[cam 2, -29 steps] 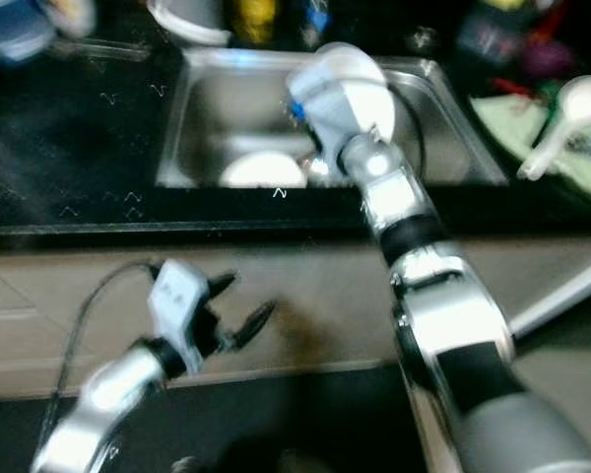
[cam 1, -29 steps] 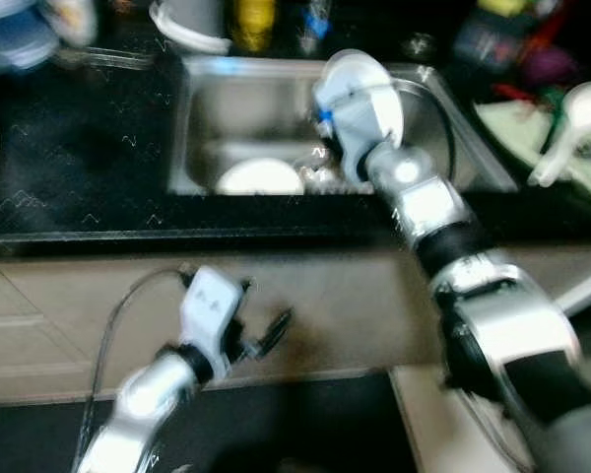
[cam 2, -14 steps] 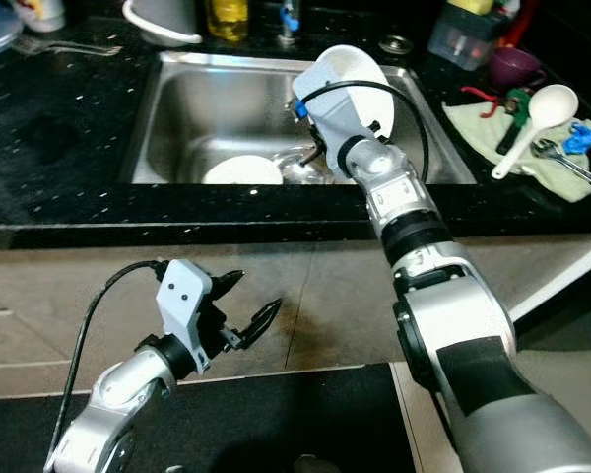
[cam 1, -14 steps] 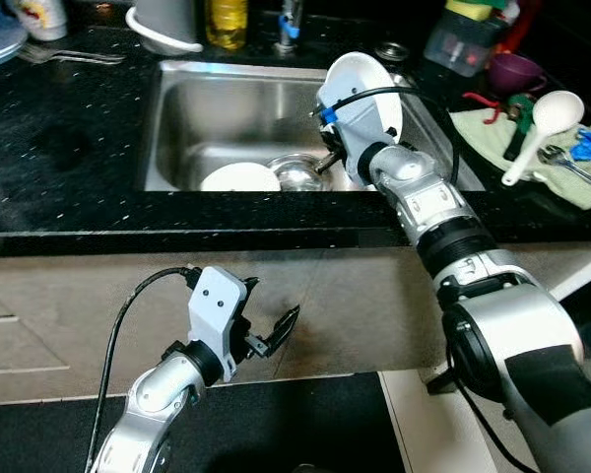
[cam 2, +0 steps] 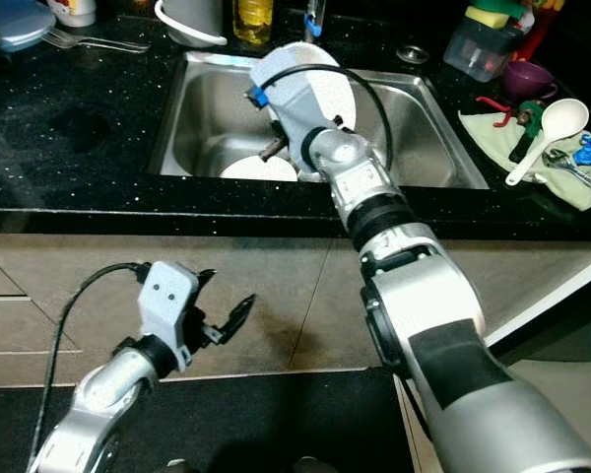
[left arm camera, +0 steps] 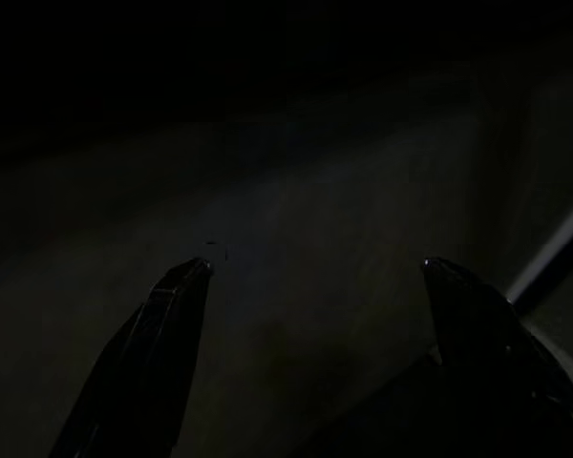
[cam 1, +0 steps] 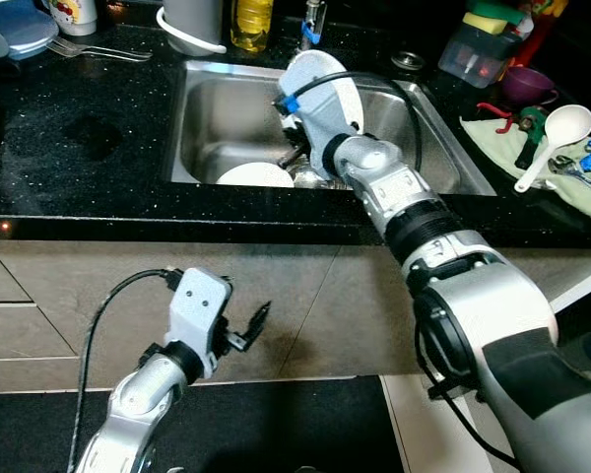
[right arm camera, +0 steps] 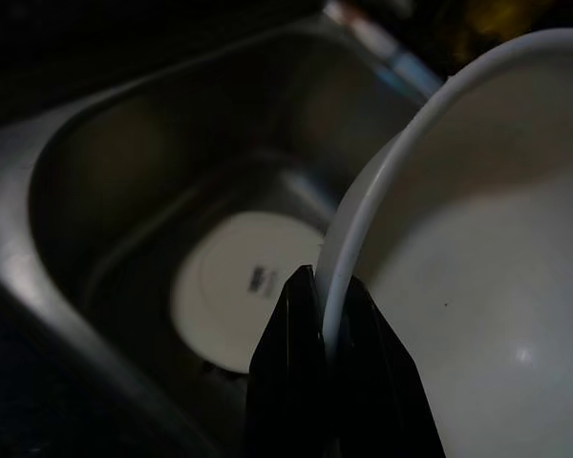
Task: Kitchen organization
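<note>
My right gripper (right arm camera: 329, 294) is shut on the rim of a white bowl (cam 1: 322, 83), which it holds tilted on edge above the steel sink (cam 1: 192, 118). Down in the basin, right under the bowl, lies a white plate (right arm camera: 237, 284) upside down, also seen from my head as the plate (cam 1: 254, 175). Beside it a metal bowl (cam 1: 311, 178) is partly hidden by my arm. My left gripper (cam 2: 224, 296) hangs low in front of the cabinet doors, open and holding nothing.
Black counter (cam 1: 79, 148) surrounds the sink. At the right a white ladle (cam 1: 557, 138) lies on a green cloth, with a purple cup (cam 1: 527, 84) and a plastic box (cam 1: 478, 59) behind. A yellow bottle (cam 1: 251, 18), a grey jug (cam 1: 192, 22) and forks (cam 1: 103, 49) stand at the back.
The camera has shifted and the blur has gone. My right gripper has carried the white bowl leftward, from the sink's right side towards its middle. The left arm still hangs low.
</note>
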{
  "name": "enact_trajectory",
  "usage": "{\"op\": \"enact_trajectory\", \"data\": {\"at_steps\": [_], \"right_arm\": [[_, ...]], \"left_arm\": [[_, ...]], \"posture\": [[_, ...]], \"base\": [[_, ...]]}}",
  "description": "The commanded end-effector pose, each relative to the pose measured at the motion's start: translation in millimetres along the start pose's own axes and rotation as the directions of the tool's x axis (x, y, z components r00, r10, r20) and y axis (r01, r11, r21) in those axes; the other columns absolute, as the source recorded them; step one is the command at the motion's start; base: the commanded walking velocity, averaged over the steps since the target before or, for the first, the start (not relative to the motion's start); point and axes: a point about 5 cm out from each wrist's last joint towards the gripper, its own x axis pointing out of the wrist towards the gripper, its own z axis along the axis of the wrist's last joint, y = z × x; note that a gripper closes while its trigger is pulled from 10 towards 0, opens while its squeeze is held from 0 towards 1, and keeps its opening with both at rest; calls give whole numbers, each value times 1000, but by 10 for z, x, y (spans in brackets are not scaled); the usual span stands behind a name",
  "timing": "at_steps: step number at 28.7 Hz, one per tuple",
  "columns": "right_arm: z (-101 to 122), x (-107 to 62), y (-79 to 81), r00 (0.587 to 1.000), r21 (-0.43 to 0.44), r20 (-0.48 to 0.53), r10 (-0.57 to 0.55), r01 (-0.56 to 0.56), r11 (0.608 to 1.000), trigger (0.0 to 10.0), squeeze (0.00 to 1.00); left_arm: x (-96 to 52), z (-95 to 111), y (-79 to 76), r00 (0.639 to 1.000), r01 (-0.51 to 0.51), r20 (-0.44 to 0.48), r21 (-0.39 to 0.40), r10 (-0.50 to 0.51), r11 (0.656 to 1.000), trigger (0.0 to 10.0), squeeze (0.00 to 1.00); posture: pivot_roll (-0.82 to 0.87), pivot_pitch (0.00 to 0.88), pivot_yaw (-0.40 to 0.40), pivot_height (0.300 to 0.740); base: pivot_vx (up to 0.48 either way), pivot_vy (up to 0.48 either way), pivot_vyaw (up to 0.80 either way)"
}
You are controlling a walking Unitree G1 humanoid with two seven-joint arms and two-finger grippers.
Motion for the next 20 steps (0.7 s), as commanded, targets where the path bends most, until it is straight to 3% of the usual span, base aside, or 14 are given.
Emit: {"op": "enact_trajectory", "data": {"at_steps": [1, 4, 5, 6, 7, 14, 17, 18, 20], "right_arm": [[-30, 3, -2, 1000, 4, -31, -7, 7, 1000, 10000, 0], [-68, 34, 80, 999, 68, -53, -4, 8, 998, 10000, 0], [-87, 42, 107, 998, 96, -57, -3, 8, 995, 10000, 373], [-100, 47, 123, 998, 116, -59, -2, 9, 993, 10000, 592], [-110, 51, 138, 998, 130, -58, -1, 8, 992, 10000, 1000], [-92, 46, 110, 1000, 201, -10, -25, 26, 979, 10000, 1000], [-9, 19, 43, 994, 300, 103, -21, -11, 954, 10000, 1000], [46, -5, 11, 982, 370, 187, -3, -67, 926, 10000, 0], [117, -56, -40, 946, 460, 325, 18, -174, 871, 10000, 0]], "left_arm": [[-21, -12, -15, 1000, -3, -8, 13, 3, 1000, 10000, 0], [-41, -8, -23, 1000, -18, -7, 14, 18, 1000, 10000, 0], [-45, -8, -36, 1000, -20, -7, 14, 20, 1000, 10000, 0], [-48, -8, -47, 1000, -21, -7, 13, 21, 1000, 10000, 0], [-50, -7, -60, 1000, -20, -7, 12, 21, 1000, 10000, 0], [-41, 4, -81, 1000, -17, -3, 7, 17, 1000, 10000, 0], [-17, 19, -73, 1000, -15, 7, 5, 15, 1000, 10000, 0], [-2, 34, -71, 1000, -14, 15, 3, 14, 1000, 10000, 0], [18, 54, -70, 1000, -12, 24, 2, 12, 1000, 10000, 0]], "posture": [[166, 99, -196, 740], [171, 114, -204, 740], [173, 120, -207, 740], [174, 123, -208, 740], [174, 126, -208, 740], [172, 130, -205, 740], [162, 129, -196, 740], [161, 128, -191, 740], [156, 124, -185, 740]], "base": [[0, 0, 0], [0, 0, 0], [0, 0, 0], [0, 0, 0], [0, 0, 0], [0, 0, 0], [0, 0, 0], [0, 0, 0], [0, 0, 0]]}}
